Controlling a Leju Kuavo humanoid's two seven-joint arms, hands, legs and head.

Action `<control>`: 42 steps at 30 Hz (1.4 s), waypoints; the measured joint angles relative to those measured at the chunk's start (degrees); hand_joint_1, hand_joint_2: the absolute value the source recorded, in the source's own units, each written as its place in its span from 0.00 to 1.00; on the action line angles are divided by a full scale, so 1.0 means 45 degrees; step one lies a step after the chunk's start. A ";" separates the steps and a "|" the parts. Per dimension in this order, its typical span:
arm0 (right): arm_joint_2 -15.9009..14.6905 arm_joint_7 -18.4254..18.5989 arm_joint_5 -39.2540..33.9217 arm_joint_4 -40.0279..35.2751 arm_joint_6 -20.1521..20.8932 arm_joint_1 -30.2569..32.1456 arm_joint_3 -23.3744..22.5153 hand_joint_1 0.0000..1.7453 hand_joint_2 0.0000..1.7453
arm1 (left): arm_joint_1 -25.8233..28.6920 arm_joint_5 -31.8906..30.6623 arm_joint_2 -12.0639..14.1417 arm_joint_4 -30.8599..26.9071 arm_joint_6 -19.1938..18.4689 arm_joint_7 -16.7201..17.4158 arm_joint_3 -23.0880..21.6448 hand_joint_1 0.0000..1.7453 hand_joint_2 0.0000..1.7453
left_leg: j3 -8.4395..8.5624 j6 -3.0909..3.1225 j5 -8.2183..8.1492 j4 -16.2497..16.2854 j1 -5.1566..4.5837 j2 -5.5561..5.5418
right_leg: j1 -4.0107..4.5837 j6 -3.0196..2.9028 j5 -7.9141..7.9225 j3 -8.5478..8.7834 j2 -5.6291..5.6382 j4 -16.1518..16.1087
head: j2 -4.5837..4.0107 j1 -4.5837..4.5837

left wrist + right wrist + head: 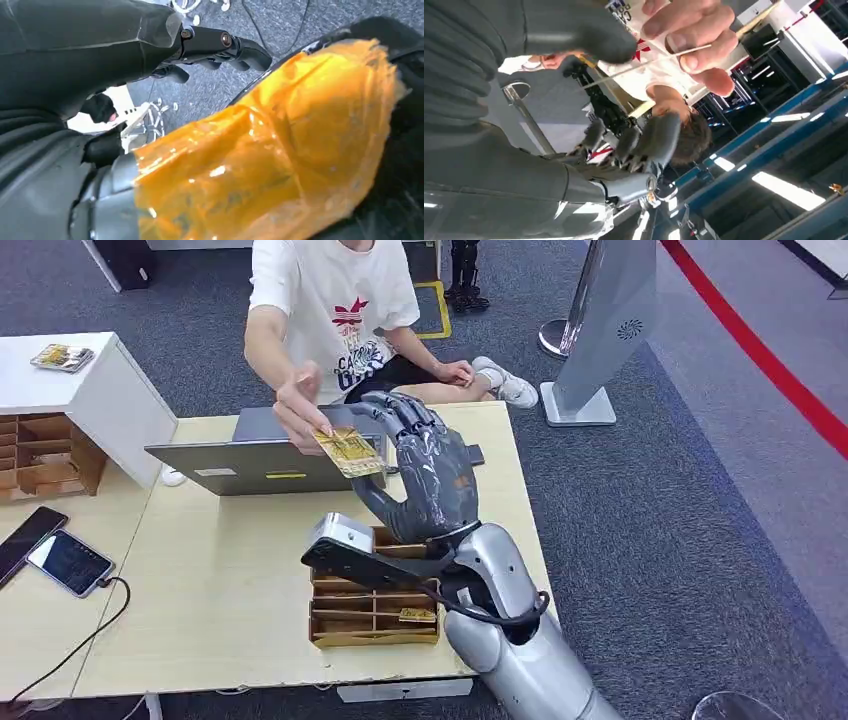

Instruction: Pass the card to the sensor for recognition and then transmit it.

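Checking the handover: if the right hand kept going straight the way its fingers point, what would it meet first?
Probably the person's hand, which pinches the card at the right hand's fingers; the laptop lies under it, though depth is unclear.

I see my right robot hand raised over the counter, fingers spread, thumb under the yellow card. At the card's 10 o'clock, a person's hand pinches its far edge. I cannot tell whether my thumb touches it. A grey laptop sits just behind. At my wrist's 7 o'clock, a wooden compartment tray holds 1 small card.
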 joint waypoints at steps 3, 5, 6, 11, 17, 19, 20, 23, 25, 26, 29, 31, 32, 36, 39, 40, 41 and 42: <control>0.0019 0.0000 -0.0097 0.0078 0.0083 -0.0001 0.0000 1.00 1.00 | 0.0026 -0.0092 0.0053 -0.0146 -0.0019 0.0019 0.0000 0.00 0.00 | -0.0001 0.0000 0.0000 0.0000 0.0000 0.0000 | 0.0000 0.0000 0.0000 0.0000 0.0000 0.0000 | 0.0000 0.0000; 0.0019 0.0000 -0.0141 0.0136 0.0121 -0.0004 -0.0005 1.00 1.00 | 0.0053 -0.0146 0.0097 -0.0277 -0.0019 0.0029 0.0005 0.00 0.00 | -0.0002 0.0000 0.0000 0.0000 0.0000 0.0000 | 0.0000 0.0000 0.0000 0.0000 0.0000 0.0000 | 0.0000 0.0000; 0.0024 0.0000 -0.0170 0.0160 0.0126 -0.0006 0.0000 1.00 1.00 | 0.0070 -0.0194 0.0131 -0.0344 -0.0020 0.0034 0.0005 0.00 0.00 | -0.0001 0.0000 0.0000 0.0000 -0.0001 0.0000 | -0.0001 0.0000 0.0000 0.0000 0.0000 -0.0001 | 0.0000 0.0000; 0.0092 0.0000 -0.0228 0.0194 0.0165 -0.0006 0.0000 1.00 1.00 | 0.0148 -0.0306 0.0218 -0.0563 -0.0034 0.0039 0.0005 0.00 0.00 | -0.0001 0.0000 -0.0001 0.0000 0.0000 0.0000 | -0.0001 0.0000 0.0000 -0.0001 0.0000 -0.0001 | 0.0000 -0.0005; 0.0107 0.0000 -0.0335 0.0228 0.0189 -0.0005 0.0000 1.00 1.00 | 0.0229 -0.0408 0.0301 -0.0772 -0.0034 0.0058 0.0005 0.00 0.00 | -0.0001 0.0000 0.0000 0.0000 0.0000 0.0000 | 0.0000 0.0000 0.0000 -0.0001 0.0000 0.0000 | 0.0000 -0.0005; 0.0121 0.0000 -0.0379 0.0233 0.0218 -0.0005 -0.0005 1.00 1.00 | 0.0260 -0.0447 0.0340 -0.0864 -0.0034 0.0068 0.0005 0.00 0.00 | -0.0001 0.0000 0.0000 0.0000 0.0000 0.0000 | 0.0000 0.0000 0.0000 -0.0001 0.0000 0.0000 | 0.0000 0.0000; 0.0126 0.0000 -0.0408 0.0243 0.0219 -0.0004 0.0000 1.00 1.00 | 0.0281 -0.0466 0.0350 -0.0913 -0.0034 0.0068 0.0005 0.00 0.00 | 0.0000 0.0000 0.0000 0.0000 0.0000 0.0000 | 0.0000 0.0000 0.0000 -0.0001 0.0000 0.0000 | 0.0000 -0.0005; 0.0131 0.0000 -0.0471 0.0267 0.0311 -0.0003 -0.0005 1.00 1.00 | 0.0310 -0.0534 0.0408 -0.1044 -0.0034 0.0073 0.0005 0.00 0.00 | -0.0001 0.0000 0.0000 0.0000 0.0000 0.0000 | 0.0000 0.0000 0.0000 0.0000 0.0000 0.0000 | 0.0000 0.0000; 0.0136 0.0000 -0.0476 0.0272 0.0325 -0.0003 -0.0004 1.00 1.00 | 0.0315 -0.0539 0.0422 -0.1073 -0.0034 0.0073 0.0005 0.00 0.00 | -0.0001 0.0000 0.0000 0.0000 0.0000 0.0000 | -0.0001 0.0000 0.0000 -0.0001 0.0000 0.0000 | 0.0000 0.0000; 0.0146 0.0000 -0.0481 0.0272 0.0335 -0.0003 0.0000 1.00 1.00 | 0.0320 -0.0544 0.0427 -0.1078 -0.0034 0.0073 0.0005 0.00 0.00 | -0.0001 0.0000 0.0000 0.0000 0.0000 0.0000 | 0.0000 0.0000 0.0000 -0.0001 0.0001 0.0000 | 0.0000 0.0000; 0.0189 -0.0034 -0.0670 0.0301 0.0374 -0.0001 -0.0004 1.00 1.00 | 0.0369 -0.0670 0.0456 -0.1151 -0.0068 0.0097 0.0024 0.00 0.00 | -0.0001 0.0000 -0.0001 0.0000 0.0000 0.0000 | -0.0001 0.0000 -0.0001 -0.0001 0.0001 -0.0001 | 0.0000 0.0000; 0.0199 -0.0083 -0.0899 0.0340 0.0384 0.0005 -0.0005 1.00 1.00 | 0.0423 -0.0782 0.0461 -0.1161 -0.0131 0.0102 0.0039 0.00 0.00 | -0.0001 0.0000 -0.0001 0.0000 0.0000 0.0000 | 0.0000 0.0000 -0.0001 -0.0002 0.0001 -0.0001 | 0.0000 -0.0005; 0.0199 -0.0145 -0.1120 0.0359 0.0389 0.0016 -0.0005 1.00 1.00 | 0.0467 -0.0859 0.0476 -0.1204 -0.0131 0.0102 0.0068 0.00 0.00 | -0.0001 0.0000 -0.0001 0.0000 0.0000 0.0000 | -0.0001 0.0000 -0.0001 -0.0003 0.0001 -0.0001 | 0.0000 0.0000; 0.0199 -0.0330 -0.2294 0.0257 0.0510 0.0157 -0.0107 1.00 1.00 | 0.0702 -0.1025 0.0500 -0.1457 -0.0146 0.0102 0.0302 0.00 0.00 | -0.0001 0.0000 -0.0001 0.0001 0.0000 0.0001 | 0.0000 0.0000 -0.0001 -0.0005 0.0000 -0.0002 | 0.0000 -0.0005; 0.0199 -0.0500 -0.3698 -0.0268 0.0700 0.0476 -0.0389 1.00 1.00 | 0.0884 -0.1068 0.0520 -0.1656 -0.0034 0.0107 0.0481 0.00 0.00 | -0.0001 0.0000 -0.0001 0.0001 -0.0001 -0.0001 | -0.0001 0.0000 -0.0001 -0.0006 0.0000 -0.0003 | 0.0000 0.0000; 0.0194 -0.0544 -0.4252 -0.0496 0.0763 0.0597 -0.0540 1.00 1.00 | 0.0948 -0.1073 0.0520 -0.1724 -0.0005 0.0107 0.0578 0.00 0.00 | -0.0001 0.0001 -0.0001 0.0001 -0.0001 0.0000 | -0.0001 0.0000 -0.0001 -0.0006 0.0001 -0.0004 | 0.0000 0.0000; 0.0170 -0.0622 -0.4830 -0.0739 0.0850 0.0745 -0.0705 1.00 1.00 | 0.1018 -0.1088 0.0520 -0.1787 0.0034 0.0107 0.0680 0.00 0.00 | -0.0001 0.0001 -0.0002 0.0001 -0.0001 0.0000 | -0.0001 0.0000 -0.0001 -0.0007 0.0001 -0.0004 | 0.0000 -0.0005; 0.0117 -0.0694 -0.5364 -0.0994 0.0869 0.0907 -0.0892 1.00 1.00 | 0.1092 -0.1102 0.0520 -0.1850 0.0116 0.0107 0.0757 0.00 0.00 | -0.0001 0.0001 -0.0002 0.0002 -0.0001 0.0000 | -0.0001 0.0001 -0.0001 -0.0008 -0.0001 -0.0006 | 0.0000 0.0000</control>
